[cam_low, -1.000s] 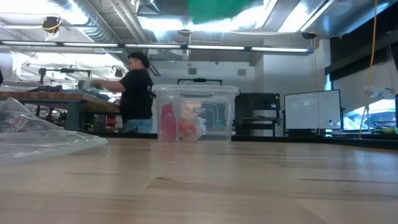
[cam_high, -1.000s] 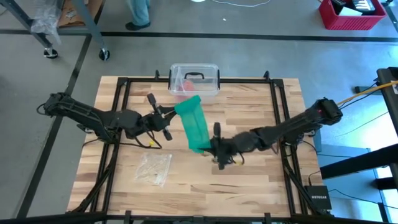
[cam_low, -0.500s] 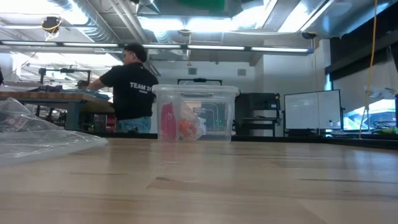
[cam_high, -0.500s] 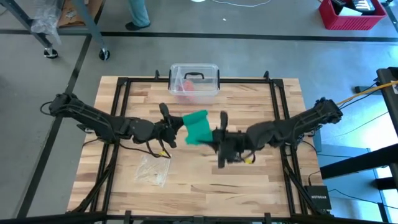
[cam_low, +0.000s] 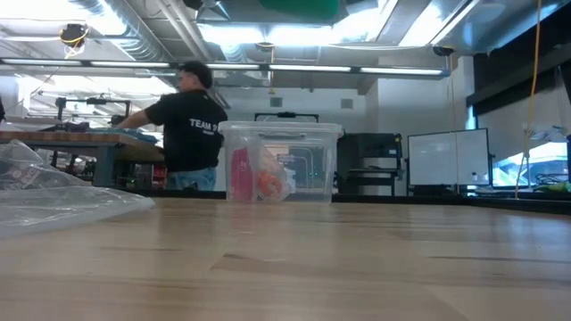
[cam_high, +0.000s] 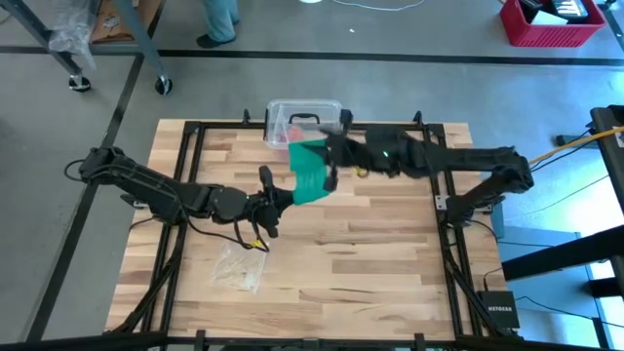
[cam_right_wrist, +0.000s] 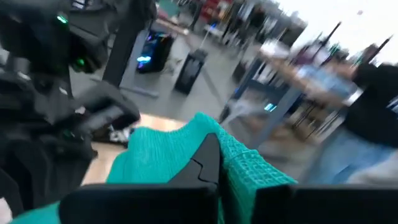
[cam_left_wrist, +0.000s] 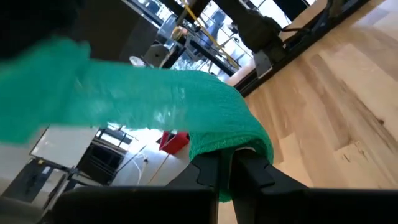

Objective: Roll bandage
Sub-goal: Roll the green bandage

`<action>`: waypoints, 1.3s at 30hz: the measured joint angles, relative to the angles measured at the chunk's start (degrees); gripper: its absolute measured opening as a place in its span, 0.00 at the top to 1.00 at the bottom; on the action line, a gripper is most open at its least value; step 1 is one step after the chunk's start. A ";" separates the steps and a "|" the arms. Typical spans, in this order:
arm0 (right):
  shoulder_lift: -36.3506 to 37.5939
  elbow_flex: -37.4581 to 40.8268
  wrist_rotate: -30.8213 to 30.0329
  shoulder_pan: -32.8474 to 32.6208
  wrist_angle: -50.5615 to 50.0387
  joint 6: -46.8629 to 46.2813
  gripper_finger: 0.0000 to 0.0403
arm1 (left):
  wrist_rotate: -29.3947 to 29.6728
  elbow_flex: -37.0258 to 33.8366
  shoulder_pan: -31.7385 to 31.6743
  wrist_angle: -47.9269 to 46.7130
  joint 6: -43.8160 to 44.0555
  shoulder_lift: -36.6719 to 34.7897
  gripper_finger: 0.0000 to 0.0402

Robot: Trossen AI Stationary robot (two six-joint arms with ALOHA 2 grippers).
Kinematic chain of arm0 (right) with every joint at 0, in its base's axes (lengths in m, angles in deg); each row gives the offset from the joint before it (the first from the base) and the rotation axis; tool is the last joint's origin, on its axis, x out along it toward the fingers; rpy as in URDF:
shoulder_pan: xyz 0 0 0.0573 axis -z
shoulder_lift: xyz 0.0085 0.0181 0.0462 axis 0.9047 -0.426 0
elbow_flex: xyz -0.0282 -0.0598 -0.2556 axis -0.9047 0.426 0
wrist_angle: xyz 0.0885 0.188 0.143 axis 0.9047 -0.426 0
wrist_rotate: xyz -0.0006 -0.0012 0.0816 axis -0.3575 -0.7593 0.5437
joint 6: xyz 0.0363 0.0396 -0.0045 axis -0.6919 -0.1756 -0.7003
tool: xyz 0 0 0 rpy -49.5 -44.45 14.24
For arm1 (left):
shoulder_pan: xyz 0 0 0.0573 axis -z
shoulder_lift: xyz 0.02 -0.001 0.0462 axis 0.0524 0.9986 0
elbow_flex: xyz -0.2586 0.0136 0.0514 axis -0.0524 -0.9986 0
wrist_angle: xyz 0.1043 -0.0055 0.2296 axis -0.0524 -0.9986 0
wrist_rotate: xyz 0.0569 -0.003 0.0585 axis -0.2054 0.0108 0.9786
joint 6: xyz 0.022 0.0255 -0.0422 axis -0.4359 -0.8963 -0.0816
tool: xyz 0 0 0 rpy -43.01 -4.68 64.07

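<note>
Both ends of the green bandage (cam_high: 309,172) are held above the table (cam_high: 390,253): one pinched by the left gripper (cam_high: 285,196), the other clamped by the right gripper (cam_high: 328,146).

One green bandage (cam_high: 309,171) hangs between my two grippers, the left (cam_high: 285,196) and the right (cam_high: 330,154). On the table I count one clear plastic box (cam_high: 304,121) and one thin clear wrapper (cam_high: 241,265). One person (cam_low: 189,127) works beyond it.
</note>
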State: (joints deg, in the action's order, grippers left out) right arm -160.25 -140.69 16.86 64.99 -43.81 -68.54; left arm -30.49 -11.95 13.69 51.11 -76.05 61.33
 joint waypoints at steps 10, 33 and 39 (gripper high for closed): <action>-4.96 -0.02 11.78 8.84 -6.32 -12.11 0.97 | -0.35 0.00 -1.41 -0.76 3.10 0.07 0.97; -11.63 -0.04 17.09 13.44 -16.79 -18.56 0.37 | -15.51 -6.24 -11.77 -2.60 27.18 0.07 0.98; -11.75 -0.02 17.14 13.42 -16.47 -18.56 0.37 | -16.71 -7.74 -13.14 -3.52 28.96 0.07 0.99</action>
State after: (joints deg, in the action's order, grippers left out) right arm -171.99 -140.71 34.01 78.42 -60.29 -87.10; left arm -47.20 -19.69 0.55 47.58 -47.09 61.40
